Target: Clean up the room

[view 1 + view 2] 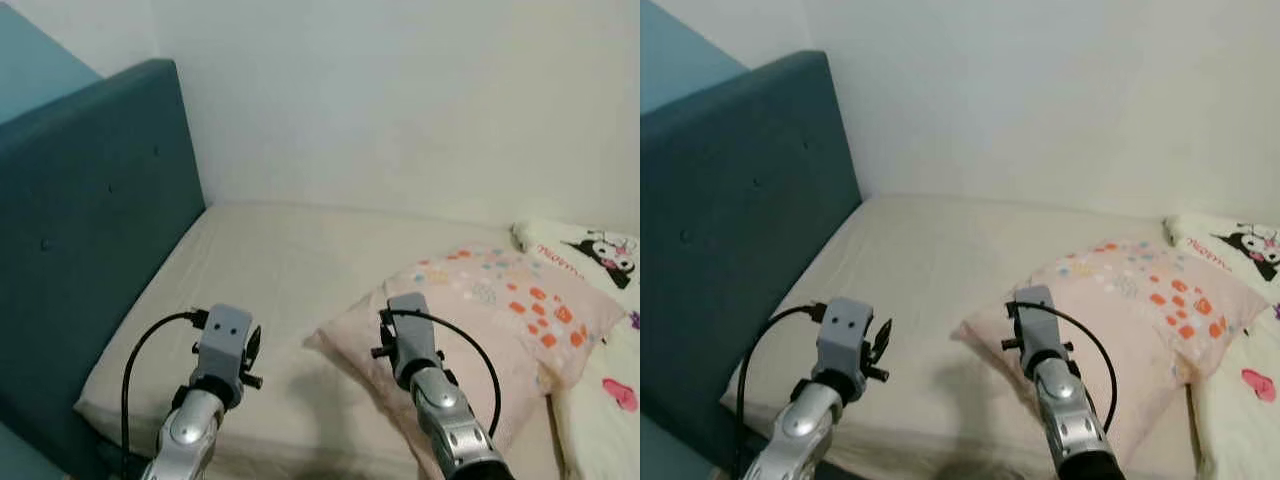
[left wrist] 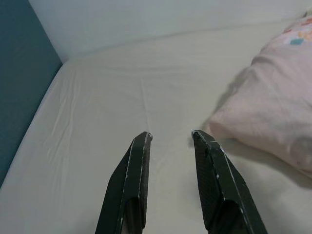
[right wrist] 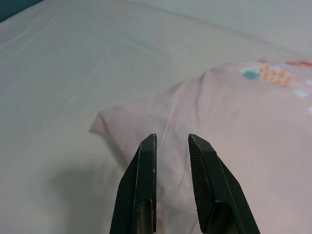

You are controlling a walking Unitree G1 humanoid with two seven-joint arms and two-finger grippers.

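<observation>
A pale pink pillow [image 1: 500, 300] printed with orange and teal squares lies on the right part of the bed, over the cream sheet [image 1: 270, 260]. Both arms are raised in front of me above the bed's near edge. My left gripper [image 2: 170, 135] is open and empty above bare sheet, with the pillow's corner [image 2: 273, 97] off to its side. My right gripper [image 3: 172, 137] is also open and empty. It hovers well above the near left corner of the pillow [image 3: 234, 122], with a wide gap between the fingertips and the fabric.
A tall teal headboard [image 1: 90, 220] borders the bed on the left and a white wall [image 1: 400, 100] runs along the back. At the far right lies white bedding with a black cartoon print [image 1: 600, 255]. Bare sheet stretches between headboard and pillow.
</observation>
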